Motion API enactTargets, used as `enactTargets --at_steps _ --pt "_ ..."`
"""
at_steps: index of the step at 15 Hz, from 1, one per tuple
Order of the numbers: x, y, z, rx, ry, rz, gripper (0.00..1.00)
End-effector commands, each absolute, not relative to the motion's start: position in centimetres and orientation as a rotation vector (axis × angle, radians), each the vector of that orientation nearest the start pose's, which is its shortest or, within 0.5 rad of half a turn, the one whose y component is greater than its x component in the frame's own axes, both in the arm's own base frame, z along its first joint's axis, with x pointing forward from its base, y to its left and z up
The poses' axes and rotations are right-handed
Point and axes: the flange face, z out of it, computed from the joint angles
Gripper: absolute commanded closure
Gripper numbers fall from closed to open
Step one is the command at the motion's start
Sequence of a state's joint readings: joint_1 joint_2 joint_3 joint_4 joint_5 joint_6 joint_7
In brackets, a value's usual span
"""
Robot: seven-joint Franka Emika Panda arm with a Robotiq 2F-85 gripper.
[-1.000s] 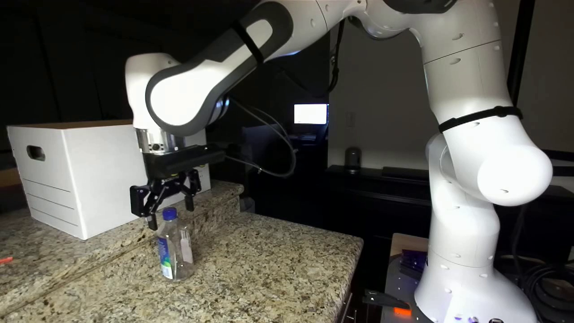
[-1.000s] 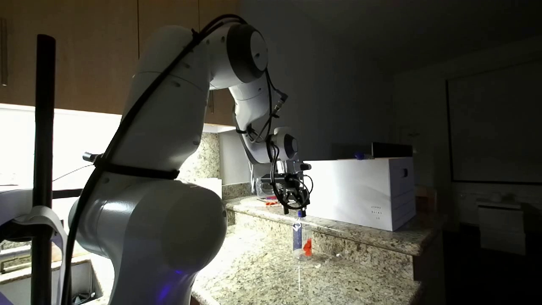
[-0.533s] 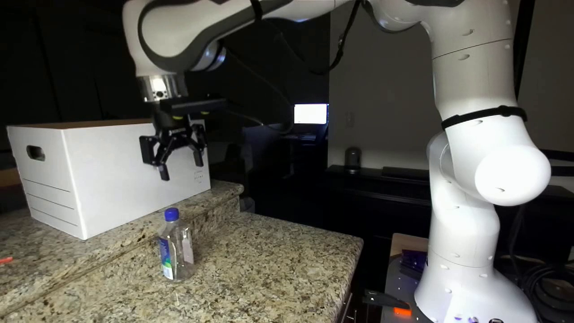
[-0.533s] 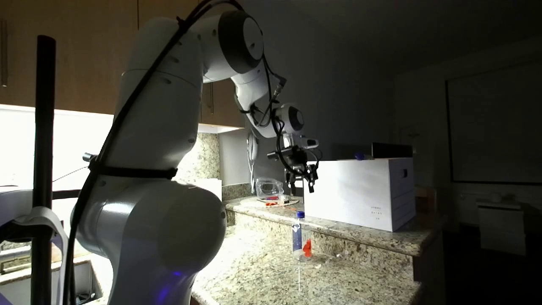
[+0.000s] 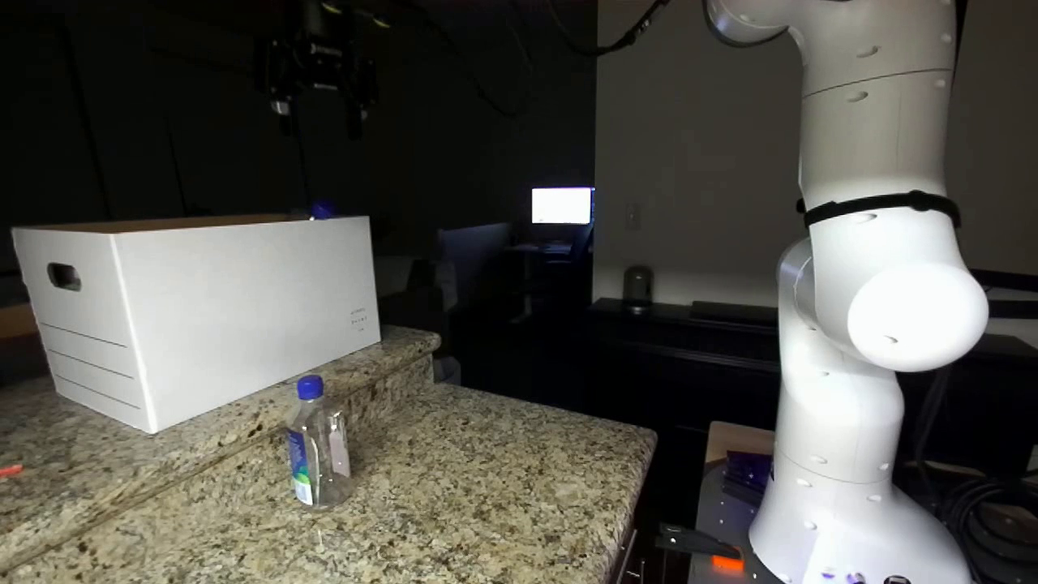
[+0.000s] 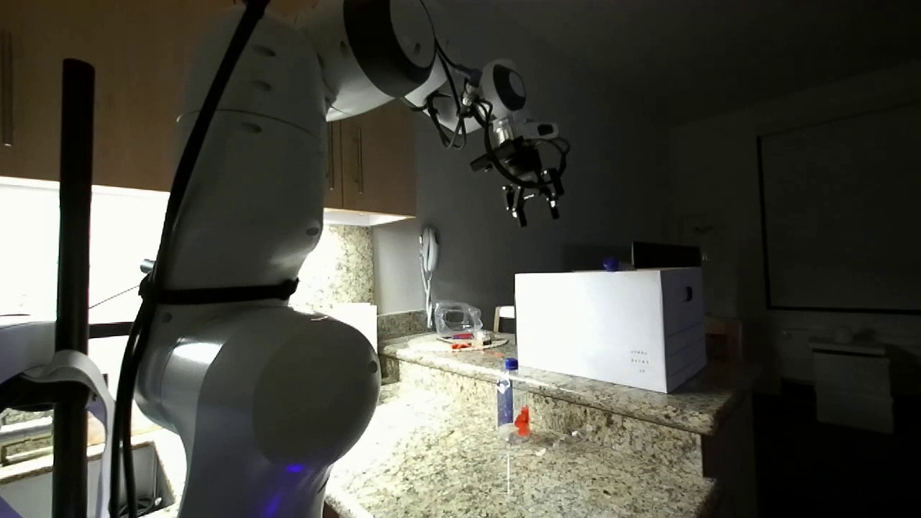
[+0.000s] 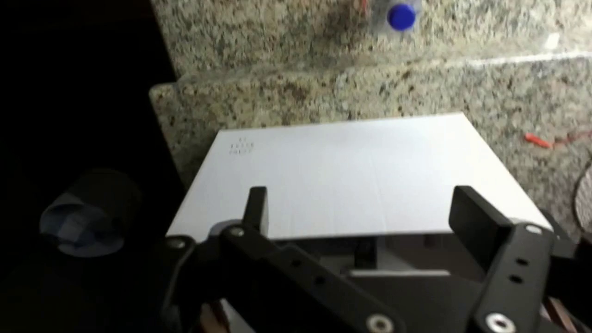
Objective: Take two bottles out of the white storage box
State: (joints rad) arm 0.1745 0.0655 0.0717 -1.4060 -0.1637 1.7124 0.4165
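Note:
A clear bottle with a blue label and blue cap [image 5: 318,454] stands upright on the lower granite counter; it also shows in an exterior view [image 6: 506,403] and at the top of the wrist view [image 7: 401,17]. The white storage box [image 5: 243,308] stands on the raised ledge behind it, also seen in an exterior view [image 6: 590,324] and the wrist view [image 7: 347,171]. A second blue cap [image 5: 322,210] shows just above the box rim, also in an exterior view [image 6: 611,264]; its body is hidden. My gripper [image 6: 538,216] is open and empty, high above the box; its fingers [image 7: 360,203] are wide apart.
A clear plastic container [image 6: 458,319] and small red items [image 6: 460,346] lie on the ledge beside the box. A dark panel [image 6: 665,254] shows behind the box top. The ledge forms a step [image 5: 405,365] above the lower counter.
My open gripper has risen from just above the standing bottle's cap to well above the box. The bottle has stayed upright in place. The second cap has come into view in an exterior view.

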Motion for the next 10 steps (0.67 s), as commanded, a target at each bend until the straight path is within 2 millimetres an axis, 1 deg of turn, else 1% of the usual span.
enactTargets --at_steps 1,2,4,7,10 --pt "59.4 9.9 71.5 -3.065 0.303 -0.768 0.00" --pt "60.3 9.1 71.6 -3.026 0.321 -0.859 0.00" --pt "62.2 7.5 70.8 -2.980 0.333 -0.996 0.00" --pt "64.7 6.2 67.7 -2.934 0.335 -1.146 0.00" --pt "66.8 5.3 64.5 -2.942 0.324 -1.217 0.00"
